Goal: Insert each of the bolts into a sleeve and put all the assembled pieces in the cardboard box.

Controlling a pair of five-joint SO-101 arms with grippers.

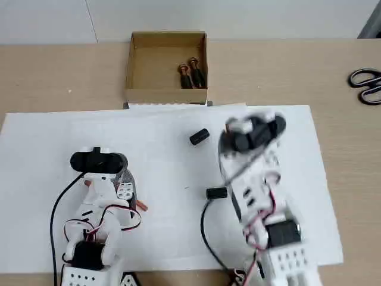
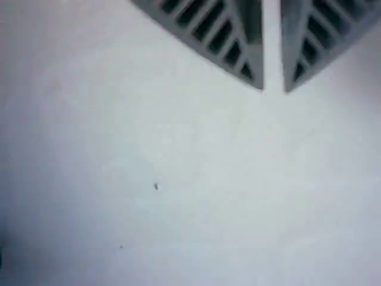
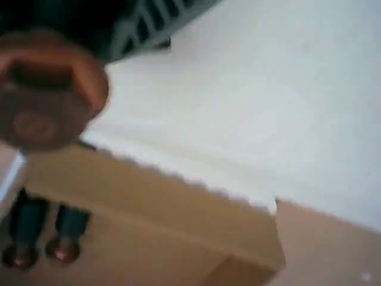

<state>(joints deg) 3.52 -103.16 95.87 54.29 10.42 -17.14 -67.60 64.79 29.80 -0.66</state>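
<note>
Apparently the right tool point(image 1: 237, 127) was clenched on a copper-coloured bolt point(image 3: 50, 98), whose hexagonal head loomed close in the right wrist view, near the cardboard box point(image 1: 136, 65) and on its near side. Two assembled pieces point(image 1: 190, 75) lay side by side in the right part of the box. Two loose black sleeves point(image 1: 199, 136) lay on the white paper point(image 1: 47, 143), just left of that tool. The left tool point(image 2: 272, 83), at near left, was closed to a slit on nothing. Bolt and sleeves looked small, rigid and light. Smooth metal may slip, so gripping the bolt across its head or upper shank seemed safest. No legible writing showed.
</note>
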